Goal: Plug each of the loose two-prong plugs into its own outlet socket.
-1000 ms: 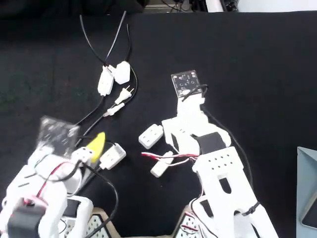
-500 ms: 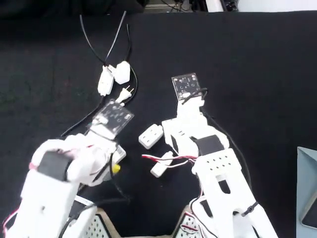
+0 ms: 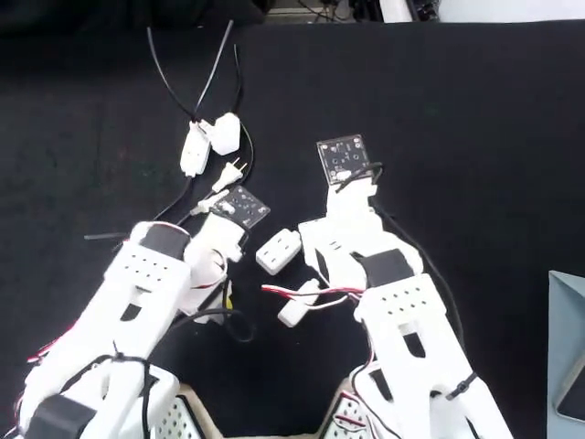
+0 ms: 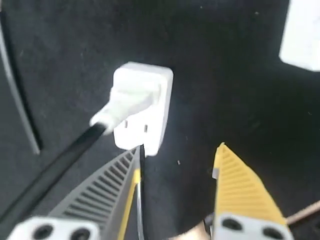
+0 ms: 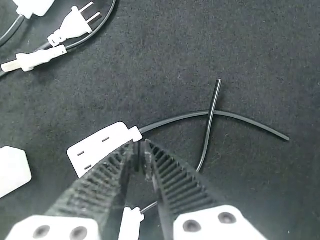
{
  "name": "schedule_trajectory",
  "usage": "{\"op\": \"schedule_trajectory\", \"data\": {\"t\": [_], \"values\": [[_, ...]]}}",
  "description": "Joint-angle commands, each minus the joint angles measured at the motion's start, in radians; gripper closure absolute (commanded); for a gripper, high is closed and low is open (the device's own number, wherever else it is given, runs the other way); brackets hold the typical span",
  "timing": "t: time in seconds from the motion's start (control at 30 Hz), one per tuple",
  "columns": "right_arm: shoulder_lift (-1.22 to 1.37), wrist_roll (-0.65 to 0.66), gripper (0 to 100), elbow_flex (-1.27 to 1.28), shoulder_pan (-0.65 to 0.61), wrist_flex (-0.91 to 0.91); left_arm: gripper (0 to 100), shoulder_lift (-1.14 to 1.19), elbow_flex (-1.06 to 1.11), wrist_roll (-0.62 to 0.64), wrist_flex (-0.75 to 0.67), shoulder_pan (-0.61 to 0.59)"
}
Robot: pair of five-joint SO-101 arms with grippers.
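Left gripper (image 4: 178, 150) is spread wide, just beside a white socket block (image 4: 145, 107) with a plug (image 4: 131, 100) already seated. Right gripper (image 5: 140, 147) is pinched together at a second socket block (image 5: 102, 147). A loose two-prong plug (image 5: 75, 19) lies well apart from it on the black table (image 5: 240, 50).

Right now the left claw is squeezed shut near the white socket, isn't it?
Not quite. The left claw is open, not shut. The left wrist view shows its yellow finger and grey finger standing well apart, near the white socket.
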Motion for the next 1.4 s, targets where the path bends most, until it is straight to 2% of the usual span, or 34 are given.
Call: {"op": "schedule_trajectory", "data": {"t": [0.0, 0.17, 0.33, 0.7, 1.03, 1.2, 1.37], "values": [[-0.016, -0.009, 98.6, -0.004, 0.014, -0.017, 76, 0.037, 0.022, -0.009, -0.124, -0.044], [-0.016, -0.009, 98.6, -0.004, 0.014, -0.015, 76, 0.091, 0.033, -0.009, -0.212, -0.111], [-0.016, -0.009, 98.6, -0.004, 0.014, -0.015, 77, 0.14, 0.033, -0.005, -0.241, -0.116], [-0.016, -0.009, 98.6, -0.004, 0.012, -0.014, 98, 0.146, -0.033, -0.009, -0.235, -0.116], [-0.016, -0.009, 98.6, -0.004, 0.009, -0.011, 97, 0.146, -0.278, -0.008, -0.232, -0.297], [-0.016, -0.009, 98.6, -0.004, 0.009, -0.011, 97, 0.158, -0.409, -0.008, -0.242, -0.34], [-0.016, -0.009, 98.6, -0.004, 0.009, -0.011, 97, 0.221, -0.47, -0.003, -0.359, -0.34]]}}
